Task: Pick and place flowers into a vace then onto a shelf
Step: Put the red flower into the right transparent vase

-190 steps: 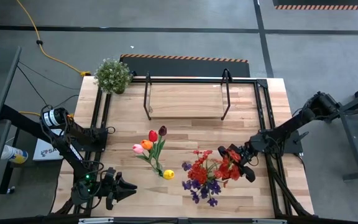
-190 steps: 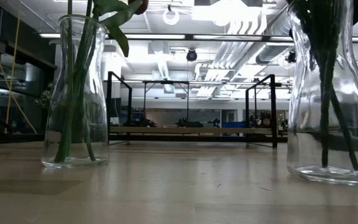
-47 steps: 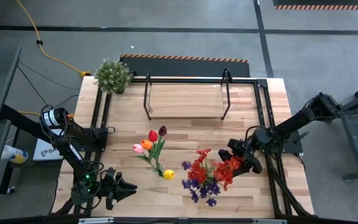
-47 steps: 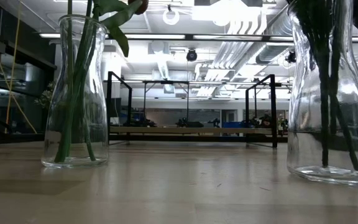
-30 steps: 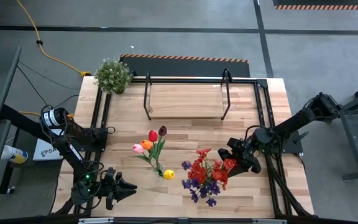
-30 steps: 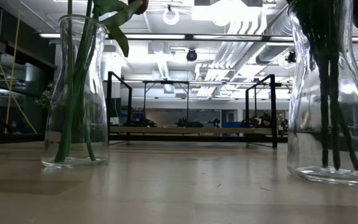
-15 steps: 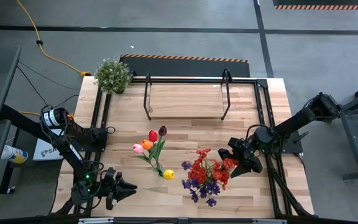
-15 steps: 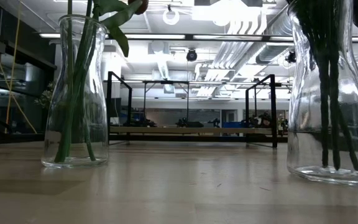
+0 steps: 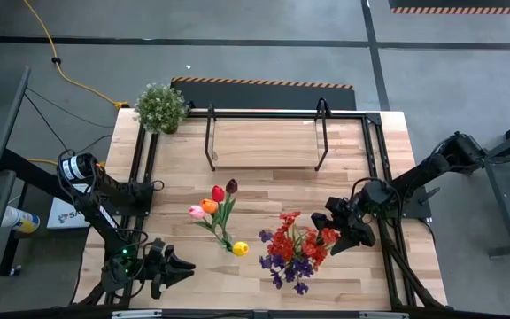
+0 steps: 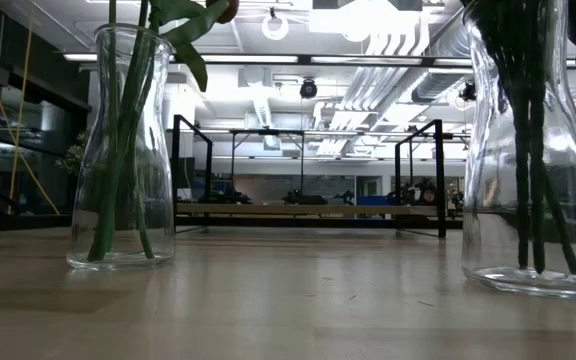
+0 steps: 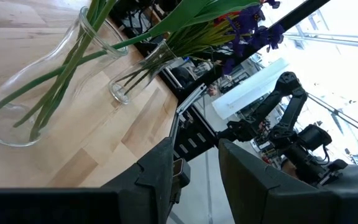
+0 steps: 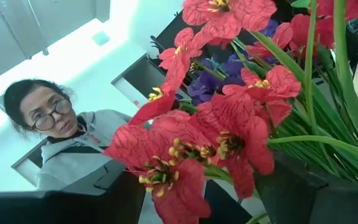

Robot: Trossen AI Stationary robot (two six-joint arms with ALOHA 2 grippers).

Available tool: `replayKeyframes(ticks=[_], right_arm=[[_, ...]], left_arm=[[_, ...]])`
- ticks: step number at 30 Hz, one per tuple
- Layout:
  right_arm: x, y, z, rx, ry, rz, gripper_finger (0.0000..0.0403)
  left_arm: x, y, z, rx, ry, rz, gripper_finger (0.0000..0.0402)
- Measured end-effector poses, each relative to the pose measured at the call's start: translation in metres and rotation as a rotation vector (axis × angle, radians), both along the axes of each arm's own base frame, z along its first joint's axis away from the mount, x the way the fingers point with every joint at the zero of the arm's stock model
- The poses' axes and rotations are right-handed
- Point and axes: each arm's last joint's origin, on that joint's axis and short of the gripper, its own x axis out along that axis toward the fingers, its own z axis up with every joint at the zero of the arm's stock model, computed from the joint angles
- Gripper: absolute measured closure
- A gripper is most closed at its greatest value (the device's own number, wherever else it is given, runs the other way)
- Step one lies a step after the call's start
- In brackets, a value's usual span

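Observation:
Two clear glass vases stand on the table. The left vase holds tulips in red, orange, pink, maroon and yellow. The right vase holds red and purple sprays, their stems resting on its floor. My right gripper stands open at the right side of the sprays, with red blossoms between its fingers. My left gripper waits open near the table's near left corner, holding nothing. The shelf stands at the far middle. My right gripper comes at the spray bunch level from the table's right. Red blossoms stand in the gap between its open fingers. Whether a finger touches a petal, I cannot tell.
A bushy green potted plant sits at the far left corner. Black metal rails run along both sides of the table. A person shows beyond the table in the right wrist view. Bare wood lies between the vases and the shelf.
My right gripper has opened wider beside the red blossoms and risen a little. One more stem now stands between the earlier two in the right vase. My left arm has kept still.

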Motion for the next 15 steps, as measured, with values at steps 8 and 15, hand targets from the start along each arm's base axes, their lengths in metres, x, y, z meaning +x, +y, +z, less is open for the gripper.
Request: replayKeyframes(ticks=[8,15], right_arm=[[0.0011,-0.0013,0.0009,-0.004,-0.024,-0.065,0.0148],[0.0007,-0.0053,0.008,0.032,-0.091,-0.089,0.0148]], left_arm=[[0.0,-0.0001,0.0001,0.0,0.0,0.0,0.0238],[0.0,0.0,0.0,0.0,0.0,0.0,0.0238]])
